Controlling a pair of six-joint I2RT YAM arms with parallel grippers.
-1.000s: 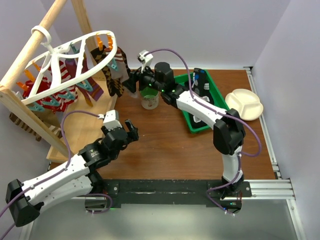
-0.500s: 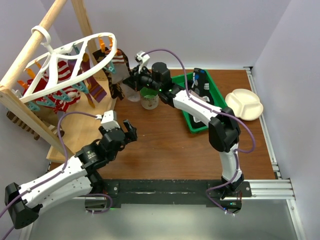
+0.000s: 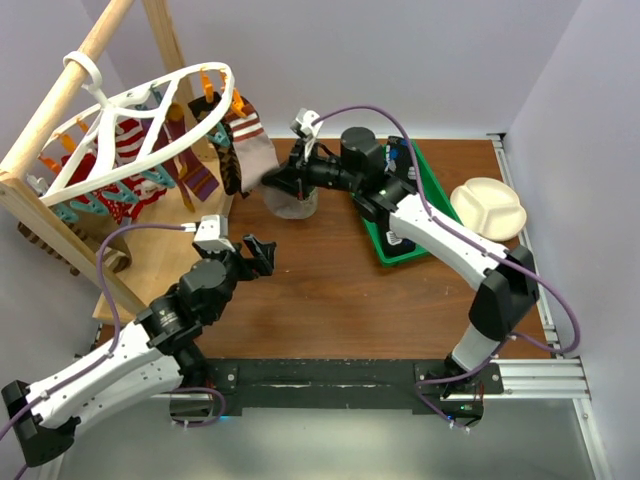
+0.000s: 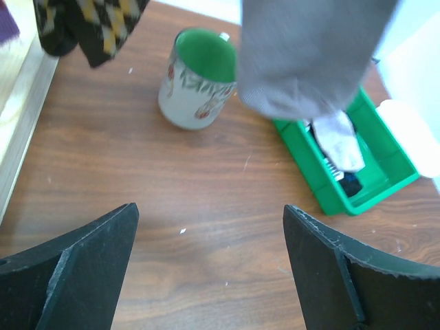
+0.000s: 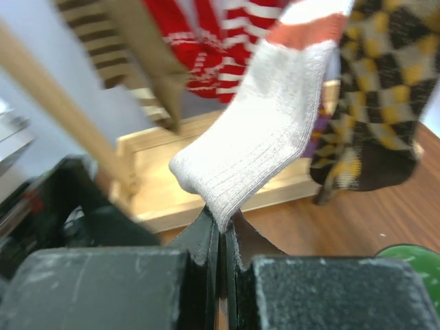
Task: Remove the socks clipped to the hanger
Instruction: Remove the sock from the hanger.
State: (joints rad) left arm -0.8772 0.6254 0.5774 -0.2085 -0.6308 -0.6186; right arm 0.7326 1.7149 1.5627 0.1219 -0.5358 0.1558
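Note:
The white oval hanger [image 3: 180, 75] hangs from a wooden pole at the upper left, with socks clipped under it. My right gripper [image 3: 280, 184] is shut on the foot of a grey sock [image 3: 256, 158] with an orange-brown cuff, stretching it away from the hanger. In the right wrist view the grey sock [image 5: 268, 137] runs up from the closed right gripper [image 5: 223, 227], past a black-and-tan checkered sock [image 5: 375, 103] and a red-and-white striped sock [image 5: 206, 34]. My left gripper [image 3: 258, 252] [image 4: 210, 210] hovers open over the table with nothing in it.
A green-lined mug [image 4: 196, 79] stands under the stretched sock. A green bin [image 3: 405, 205] holding a few items lies behind the right arm. At the far right sits a white divided plate [image 3: 488, 208]. The wooden frame's base board [image 3: 165, 255] lies left of the left gripper.
My right gripper shut on the grey sock's foot and pulled it away from the hanger. The left arm rose and its jaws widened slightly.

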